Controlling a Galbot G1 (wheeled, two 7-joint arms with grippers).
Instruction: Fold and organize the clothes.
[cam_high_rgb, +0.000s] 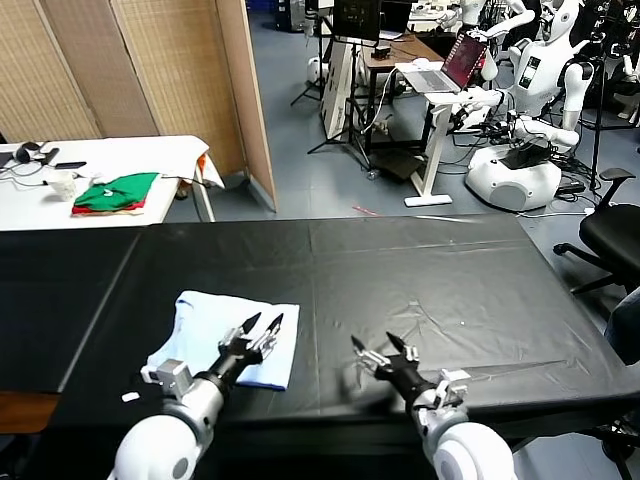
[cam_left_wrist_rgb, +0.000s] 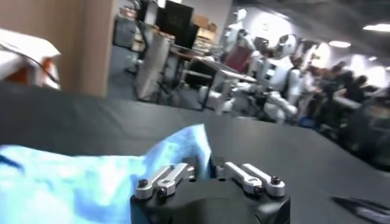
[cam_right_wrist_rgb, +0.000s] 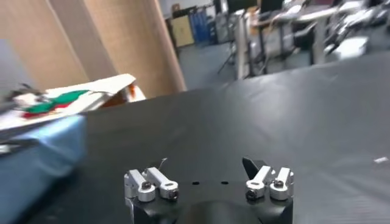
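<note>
The pale sky-blue T-shirt (cam_high_rgb: 225, 335) lies folded into a small rectangle on the black table (cam_high_rgb: 420, 270), near the front left. My left gripper (cam_high_rgb: 262, 323) is open and hovers over the shirt's right edge, holding nothing. In the left wrist view the shirt (cam_left_wrist_rgb: 79, 182) fills the near side, with a raised fold just ahead of the jaws. My right gripper (cam_high_rgb: 383, 346) is open and empty above bare table, to the right of the shirt. In the right wrist view the right gripper (cam_right_wrist_rgb: 204, 163) faces bare table and the shirt (cam_right_wrist_rgb: 36, 149) shows off to one side.
A white table (cam_high_rgb: 150, 150) at the back left carries folded green-and-red garments (cam_high_rgb: 115, 192) and headphones (cam_high_rgb: 35, 152). A wooden partition (cam_high_rgb: 170, 70) stands behind it. A black office chair (cam_high_rgb: 610, 235) is beside the table's right end. Desks and other robots (cam_high_rgb: 530, 110) stand farther back.
</note>
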